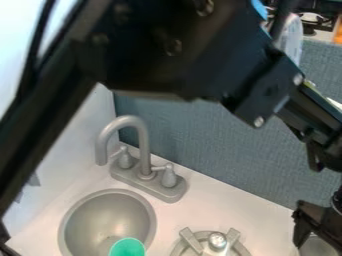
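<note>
At left, we see a smooth, round grey basin (pixel 107 215) sunk in a white counter (pixel 264 227), with a rounded green cup-like item (pixel 127 247) at its lower edge. Just behind stands a matte grey faucet (pixel 143 150) with a curved neck. Farther right, grey bars meet at the round burner (pixel 217 242), before a woven-looking blue-grey panel (pixel 220 150). At the lower right hangs the black gripper (pixel 314 220), close to a curved grey object (pixel 317 246); we cannot tell whether it is released or clenched.
</note>
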Robot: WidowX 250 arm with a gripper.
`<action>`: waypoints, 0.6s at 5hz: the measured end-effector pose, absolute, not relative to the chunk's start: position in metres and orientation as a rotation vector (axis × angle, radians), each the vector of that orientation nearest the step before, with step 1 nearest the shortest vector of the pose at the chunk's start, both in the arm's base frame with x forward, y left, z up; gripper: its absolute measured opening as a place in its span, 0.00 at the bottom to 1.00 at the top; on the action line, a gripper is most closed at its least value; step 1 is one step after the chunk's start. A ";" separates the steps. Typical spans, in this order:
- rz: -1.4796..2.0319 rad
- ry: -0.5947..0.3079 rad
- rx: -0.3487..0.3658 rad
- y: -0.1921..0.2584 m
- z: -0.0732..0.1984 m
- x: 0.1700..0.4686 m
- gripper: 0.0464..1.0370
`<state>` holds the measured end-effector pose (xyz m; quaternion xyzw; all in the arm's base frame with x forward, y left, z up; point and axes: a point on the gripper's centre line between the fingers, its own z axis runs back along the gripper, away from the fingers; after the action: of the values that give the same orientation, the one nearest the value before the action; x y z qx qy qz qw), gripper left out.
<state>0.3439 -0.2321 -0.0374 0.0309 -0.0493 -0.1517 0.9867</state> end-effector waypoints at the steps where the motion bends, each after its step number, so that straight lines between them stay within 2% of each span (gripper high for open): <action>1: -0.304 -0.089 0.050 -0.236 -0.051 0.350 0.96; 3: -0.275 -0.063 0.019 -0.247 -0.069 0.360 0.96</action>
<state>0.3603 -0.2473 -0.0691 0.0097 -0.0314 -0.1371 0.9900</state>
